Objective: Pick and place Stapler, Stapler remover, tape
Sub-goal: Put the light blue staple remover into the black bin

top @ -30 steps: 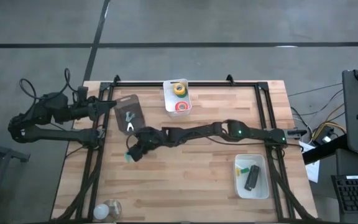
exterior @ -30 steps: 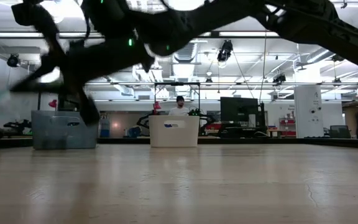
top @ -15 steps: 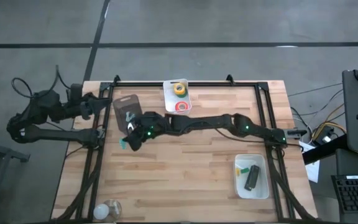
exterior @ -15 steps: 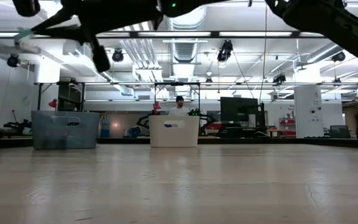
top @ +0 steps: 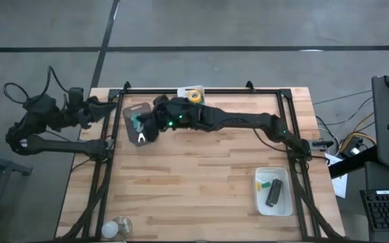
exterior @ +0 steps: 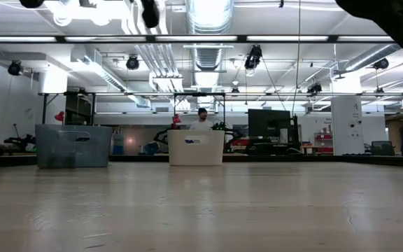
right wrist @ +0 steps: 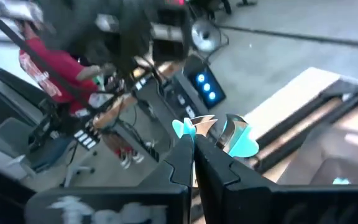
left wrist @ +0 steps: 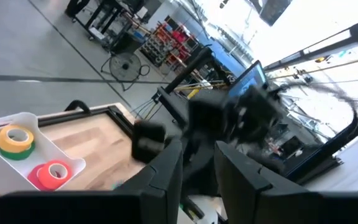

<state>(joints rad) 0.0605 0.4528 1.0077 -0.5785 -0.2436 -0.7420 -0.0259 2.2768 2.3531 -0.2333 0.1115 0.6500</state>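
In the high view my right gripper (top: 139, 125) reaches across to the table's far left. It is shut on a teal staple remover (top: 135, 122) above a dark grey tray (top: 132, 110), and another pale staple remover (top: 142, 140) lies in that tray. A white tray (top: 183, 101) at the far edge holds a yellow tape roll (top: 194, 96). The left wrist view shows that yellow roll (left wrist: 14, 140) beside a red roll (left wrist: 53, 173). The black stapler (top: 273, 194) lies in a white tray (top: 286, 202) at the near right. My left gripper (left wrist: 197, 177) waits open at the table's far left. My right gripper pinches the teal staple remover (right wrist: 211, 132) between its two shut fingers (right wrist: 182, 163), at their free ends. The remover's teal wings and metal claws stick out beyond the fingertips. It is lifted clear above the dark grey tray.
A small green piece (top: 265, 183) lies beside the stapler in the near-right tray. A clear round object (top: 117, 228) sits at the table's near left corner. A black frame (top: 201, 90) runs along the table's far and side edges. The low view shows bare wood tabletop (exterior: 201, 210).
My right gripper, shut on the teal staple remover, has risen out of the low view. It has moved from the middle-left of the table toward the far edge and now stands over the dark grey tray. My left arm has drawn back a little toward the left.
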